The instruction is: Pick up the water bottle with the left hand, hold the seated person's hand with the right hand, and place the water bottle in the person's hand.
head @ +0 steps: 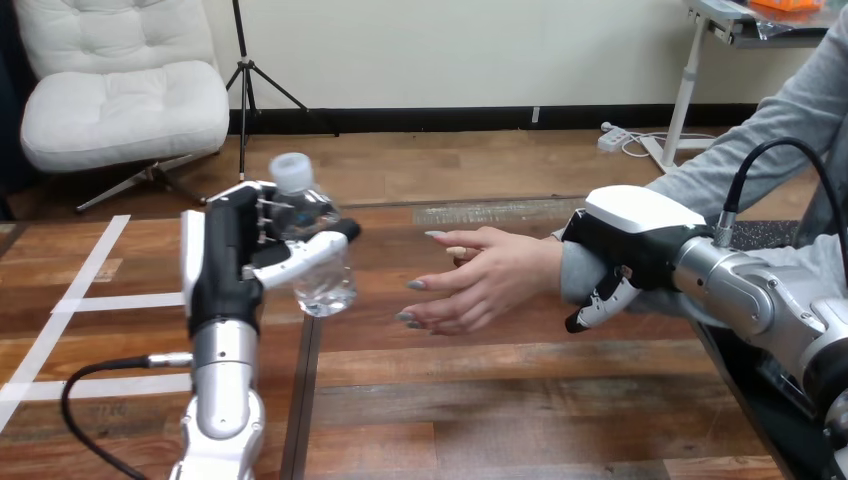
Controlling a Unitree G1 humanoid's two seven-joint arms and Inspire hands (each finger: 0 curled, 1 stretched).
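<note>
Left hand (228, 262) clamped round capped water bottle (325, 282), right hand (632, 228) curled round person's wrist (576, 272), person's hand (490, 280) spread nearby

Head view. We look from the robot's head, forward and down across the wooden worktop (520, 400). The camera sits close over the near edge, so the far edge lies well up in view. The left arm (222, 400) shows at the near left, the right arm (760, 290) at the right side, where the person's hand (480, 280) reaches leftward.
</note>
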